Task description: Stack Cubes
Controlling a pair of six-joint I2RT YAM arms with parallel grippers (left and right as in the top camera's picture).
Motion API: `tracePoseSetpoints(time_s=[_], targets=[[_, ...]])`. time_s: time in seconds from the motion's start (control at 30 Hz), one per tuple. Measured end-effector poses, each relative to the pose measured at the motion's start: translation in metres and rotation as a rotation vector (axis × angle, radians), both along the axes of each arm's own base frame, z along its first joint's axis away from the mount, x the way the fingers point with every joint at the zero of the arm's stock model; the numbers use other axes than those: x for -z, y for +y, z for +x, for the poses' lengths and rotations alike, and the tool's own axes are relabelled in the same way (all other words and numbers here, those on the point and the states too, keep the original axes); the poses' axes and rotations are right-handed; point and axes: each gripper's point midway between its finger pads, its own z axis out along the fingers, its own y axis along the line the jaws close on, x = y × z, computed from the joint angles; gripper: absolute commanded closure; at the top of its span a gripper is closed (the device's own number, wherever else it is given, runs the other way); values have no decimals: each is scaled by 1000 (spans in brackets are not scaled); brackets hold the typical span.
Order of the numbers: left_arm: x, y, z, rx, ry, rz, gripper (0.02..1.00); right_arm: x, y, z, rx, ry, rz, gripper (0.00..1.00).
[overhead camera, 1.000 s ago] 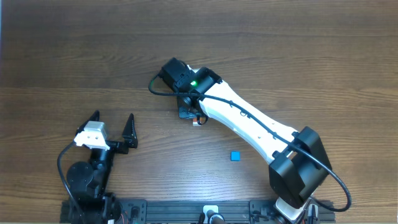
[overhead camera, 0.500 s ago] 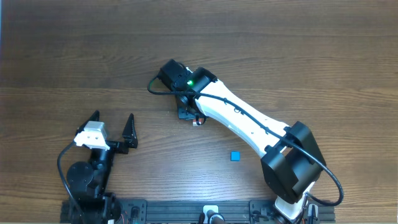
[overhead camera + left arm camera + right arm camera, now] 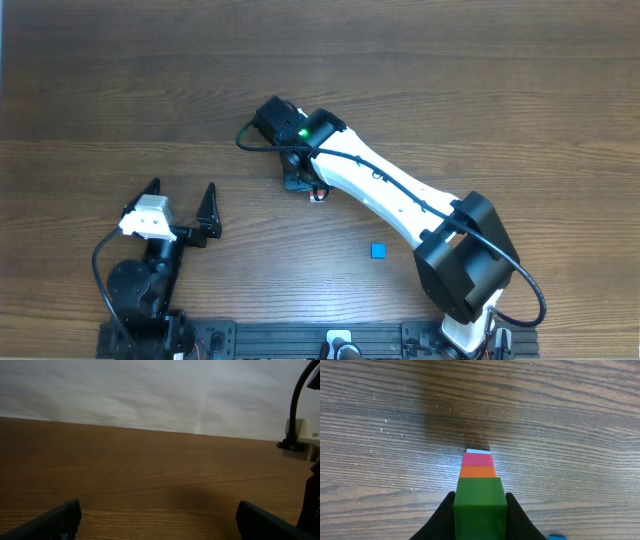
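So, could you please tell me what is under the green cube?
An orange cube, then a pink cube and a white cube lowest. The green cube in the right hand hides whether it rests on the orange cube.

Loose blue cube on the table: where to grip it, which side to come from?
Grip the blue cube by two opposite side faces, coming straight down from above. It lies flat and alone on the table, with all its sides free. The left claw is open; the right claw is shut on the green cube.
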Motion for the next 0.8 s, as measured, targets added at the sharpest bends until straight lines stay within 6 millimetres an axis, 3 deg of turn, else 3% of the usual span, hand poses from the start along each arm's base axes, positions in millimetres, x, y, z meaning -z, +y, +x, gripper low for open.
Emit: tracePoseSetpoints(time_s=[0.4, 0.73, 0.8], targets=[[0, 0, 0, 0, 0, 0, 18, 0, 1, 0, 5, 3, 5, 733], [0, 0, 0, 0, 0, 0, 18, 4, 1, -2, 5, 15, 2, 625], [0, 0, 0, 0, 0, 0, 18, 4, 1, -2, 5, 16, 2, 566]])
